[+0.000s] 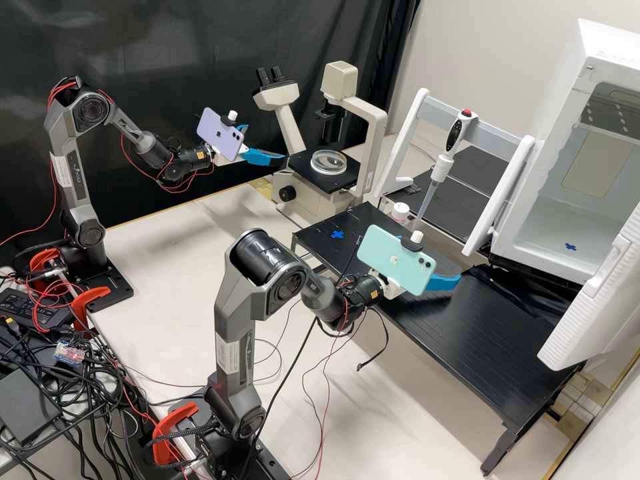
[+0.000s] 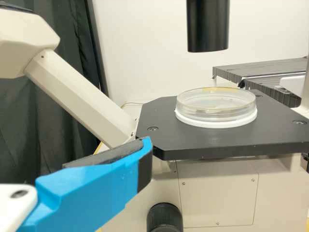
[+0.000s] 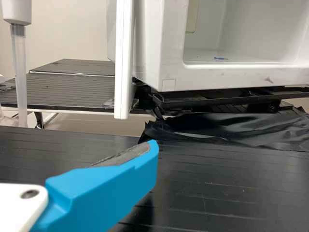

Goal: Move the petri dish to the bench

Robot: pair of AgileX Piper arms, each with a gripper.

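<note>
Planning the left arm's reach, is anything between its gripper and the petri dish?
Nothing visible stands between the left gripper and the petri dish. A corner of the black stage looks close to that gripper, so a low approach might catch it.

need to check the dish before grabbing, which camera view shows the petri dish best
The left wrist view: the petri dish appears large, its side wall plain above a white ring on the black stage. The high view shows it smaller, from above.
</note>
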